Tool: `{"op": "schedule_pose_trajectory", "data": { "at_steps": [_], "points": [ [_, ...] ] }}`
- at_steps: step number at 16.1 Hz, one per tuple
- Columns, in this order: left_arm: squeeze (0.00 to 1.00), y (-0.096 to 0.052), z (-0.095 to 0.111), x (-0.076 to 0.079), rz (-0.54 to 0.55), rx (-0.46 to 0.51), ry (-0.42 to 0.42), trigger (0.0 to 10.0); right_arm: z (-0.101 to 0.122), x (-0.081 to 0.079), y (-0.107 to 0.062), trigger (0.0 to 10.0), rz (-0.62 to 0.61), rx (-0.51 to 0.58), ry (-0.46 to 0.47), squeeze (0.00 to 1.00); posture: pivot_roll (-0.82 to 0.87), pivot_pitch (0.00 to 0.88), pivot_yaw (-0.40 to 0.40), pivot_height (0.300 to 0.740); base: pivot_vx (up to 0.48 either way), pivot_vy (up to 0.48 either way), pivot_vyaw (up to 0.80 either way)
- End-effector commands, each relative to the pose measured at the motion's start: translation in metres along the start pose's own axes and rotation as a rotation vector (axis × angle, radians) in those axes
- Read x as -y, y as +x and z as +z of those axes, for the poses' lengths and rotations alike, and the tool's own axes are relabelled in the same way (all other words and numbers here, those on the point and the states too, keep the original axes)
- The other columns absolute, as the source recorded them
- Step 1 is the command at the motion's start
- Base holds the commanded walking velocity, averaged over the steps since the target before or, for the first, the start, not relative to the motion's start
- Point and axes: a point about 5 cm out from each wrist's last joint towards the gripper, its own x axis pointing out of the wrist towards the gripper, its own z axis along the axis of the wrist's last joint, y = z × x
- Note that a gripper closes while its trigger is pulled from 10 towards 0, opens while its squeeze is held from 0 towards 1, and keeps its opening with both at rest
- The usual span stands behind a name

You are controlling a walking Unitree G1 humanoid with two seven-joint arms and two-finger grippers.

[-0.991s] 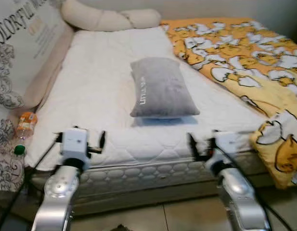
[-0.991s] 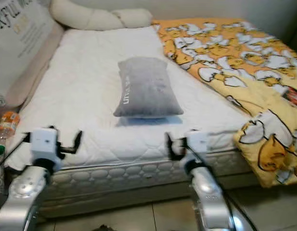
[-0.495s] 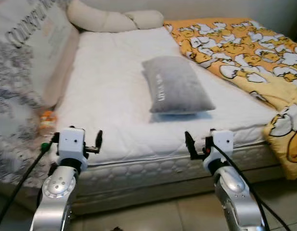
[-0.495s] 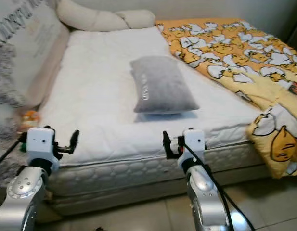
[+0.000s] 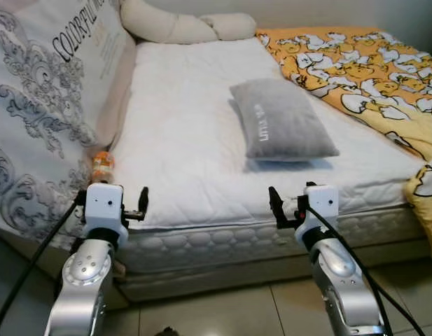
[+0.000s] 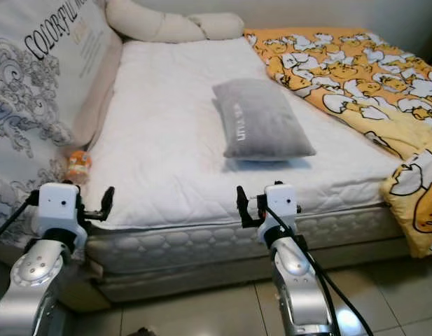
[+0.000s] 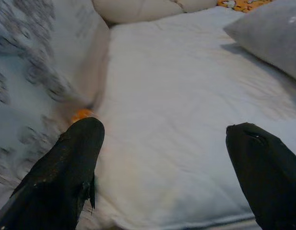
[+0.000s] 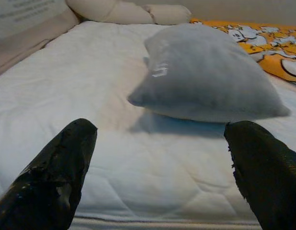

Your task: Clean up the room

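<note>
Pillow [image 5: 282, 129]: on mattress [image 5: 180, 140], far of right gripper [image 8: 159, 167]
Bottle [image 5: 101, 166]: far of left gripper [image 7: 162, 163]
Grippers: both wide, empty

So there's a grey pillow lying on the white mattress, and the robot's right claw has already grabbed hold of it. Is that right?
Not quite. The grey pillow does lie on the white mattress, but the right gripper has not grabbed it. The right wrist view shows its black fingers spread wide with nothing between them, short of the pillow, at the near edge of the bed.
</note>
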Motion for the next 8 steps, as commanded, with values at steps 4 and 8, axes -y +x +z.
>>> {"op": "schedule_pose_trajectory", "data": {
  "at_steps": [4,8],
  "points": [
    [0.0,0.0033,0.0068,0.0058,-0.041,0.034,0.038,10.0,0.0016,0.0021,0.0003,10.0,0.036,0.002,-0.013,0.0,0.01,0.0,0.022,0.74,0.0,0.0,0.0],
    [0.0,0.0039,0.0076,0.0079,-0.053,0.034,0.031,10.0,0.0018,0.0015,0.0015,10.0,0.051,0.001,-0.013,0.0,0.01,0.0,0.022,0.74,0.333,0.0,0.58]
  ]
}}
